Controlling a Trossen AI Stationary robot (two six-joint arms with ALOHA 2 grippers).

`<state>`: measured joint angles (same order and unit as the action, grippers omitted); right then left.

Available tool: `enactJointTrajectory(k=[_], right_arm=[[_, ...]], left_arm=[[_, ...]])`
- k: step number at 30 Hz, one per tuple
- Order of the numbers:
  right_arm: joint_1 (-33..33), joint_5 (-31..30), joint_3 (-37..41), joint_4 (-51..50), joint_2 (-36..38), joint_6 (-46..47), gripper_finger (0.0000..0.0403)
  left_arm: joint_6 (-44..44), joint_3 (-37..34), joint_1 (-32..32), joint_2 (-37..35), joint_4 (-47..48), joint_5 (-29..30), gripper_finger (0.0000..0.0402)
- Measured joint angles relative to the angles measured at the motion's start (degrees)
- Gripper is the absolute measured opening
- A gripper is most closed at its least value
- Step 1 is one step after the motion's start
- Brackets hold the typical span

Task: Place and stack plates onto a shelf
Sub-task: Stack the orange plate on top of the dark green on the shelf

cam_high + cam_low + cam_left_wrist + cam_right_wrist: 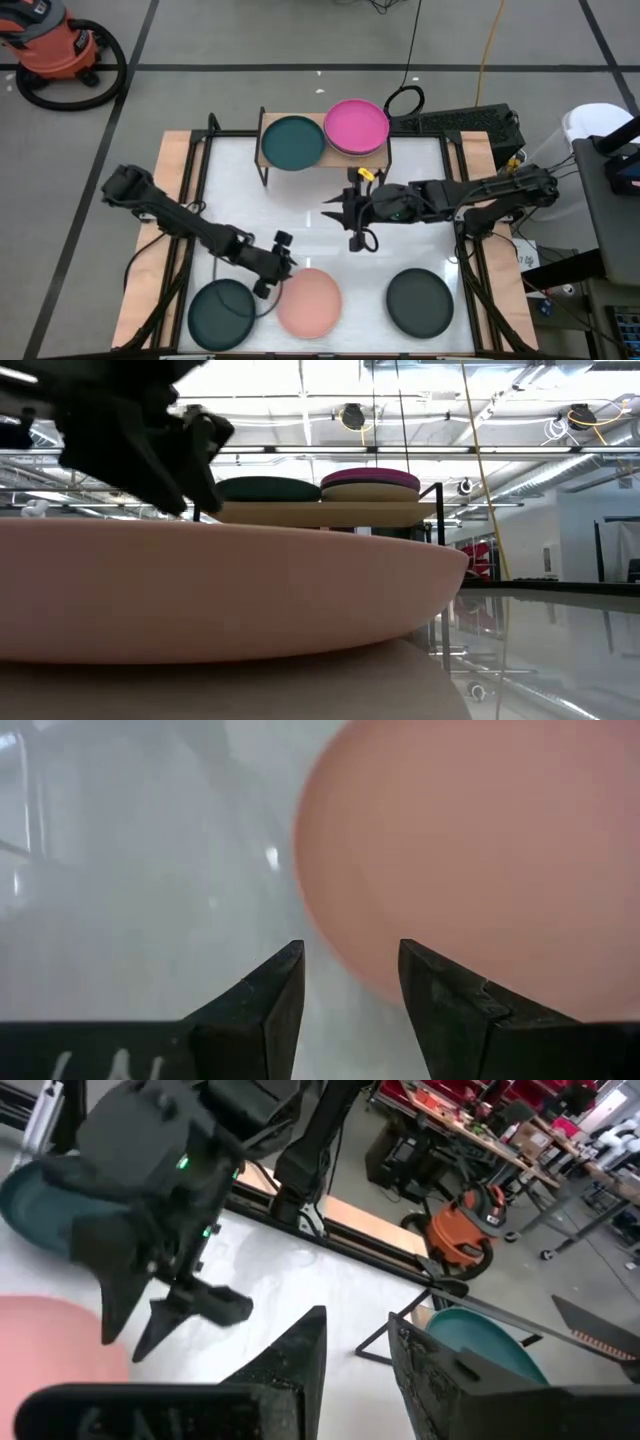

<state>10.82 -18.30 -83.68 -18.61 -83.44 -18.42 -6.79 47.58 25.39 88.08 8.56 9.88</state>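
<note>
The salmon pink plate (308, 302) lies flat near the table's near edge and fills the low view (220, 590). My left gripper (268, 283) is open just left of it, its fingers (270, 1000) standing at the plate's left rim (330, 940). My right gripper (335, 212) hovers open over the table's middle, below the shelf (266, 128). On the shelf sit a dark teal plate (293, 142) and a magenta plate (356, 126) stacked on a beige one (370, 491). Another dark teal plate (222, 313) and a black plate (420, 302) lie flat near the near edge.
Wooden side boards (175, 200) and black frame rails run along the table's left and right. Bare white tabletop (300, 205) lies between the shelf and the near row of plates. A shop vacuum (60, 50) stands on the floor beyond the far left corner.
</note>
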Motion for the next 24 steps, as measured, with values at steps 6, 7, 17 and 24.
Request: enactJointTrajectory(k=[6,7,17,24], right_arm=[[0.18,-0.07,0.00,-0.18,-0.02,0.91,0.0095],[0.18,-0.07,0.00,-0.16,-0.02,0.98,0.0095],[0.16,-0.13,3.88,0.77,-0.04,1.17,0.0096],[0.05,-3.11,5.60,0.72,-0.07,1.21,0.0096]], left_arm=[[3.05,5.24,-1.35,5.33,5.28,-1.97,0.0175],[3.56,5.73,-1.68,5.98,6.08,-2.35,0.0181],[8.07,6.35,-4.51,8.29,6.69,-2.72,0.0263],[11.42,6.37,-4.71,9.06,5.79,-4.44,0.0269]])
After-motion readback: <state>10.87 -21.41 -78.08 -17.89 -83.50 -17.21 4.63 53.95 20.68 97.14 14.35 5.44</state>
